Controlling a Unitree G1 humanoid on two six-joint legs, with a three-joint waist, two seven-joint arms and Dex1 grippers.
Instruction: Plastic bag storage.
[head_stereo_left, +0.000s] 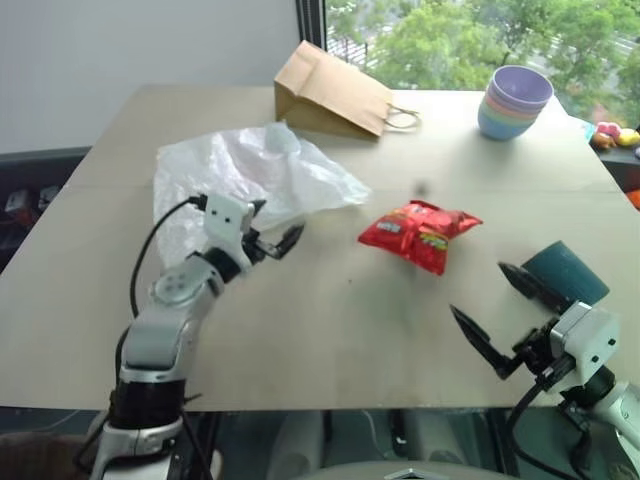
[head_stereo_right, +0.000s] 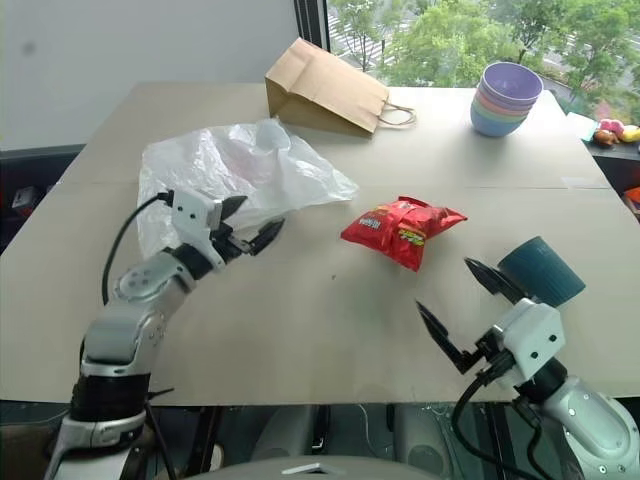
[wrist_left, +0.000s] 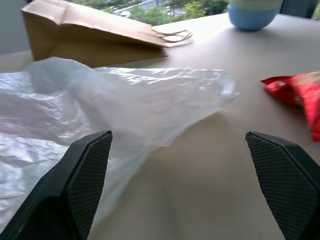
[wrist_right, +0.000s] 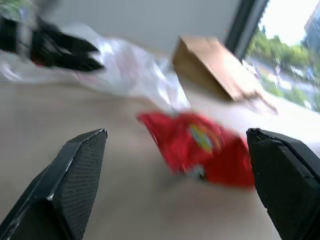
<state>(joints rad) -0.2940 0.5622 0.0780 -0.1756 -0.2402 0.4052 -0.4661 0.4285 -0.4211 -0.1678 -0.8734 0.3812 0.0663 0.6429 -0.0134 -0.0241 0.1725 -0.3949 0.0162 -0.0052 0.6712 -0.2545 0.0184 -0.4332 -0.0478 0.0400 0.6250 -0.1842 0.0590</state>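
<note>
Translucent whitish film is seen in the left eye view: the plastic bag lies crumpled on the far-left part of the table, in front of the brown paper bag. The left gripper is held at the bag's near edge, jaws apart, nothing clamped; contact with the film cannot be confirmed. A red snack packet is placed mid-table, stacked bowls at the far right.

Right eye view: same layout. The right gripper is moving near the table's front-right, jaws apart and empty, well apart from the bag. A dark teal cylinder is seen just beside it.

Left wrist view: the bag's edge is framed between the two spread fingers, with one finger against or over the film.

Right wrist view: the snack packet is centred ahead, blurred.

Step judged: approach for the first grasp; bag not yet picked up. Next move judged: the left gripper is to be eased onto a raised fold and closed on it; thin film may slip or bunch.

Print on the snack packet is visible but cannot be read. No other writing is seen.
</note>
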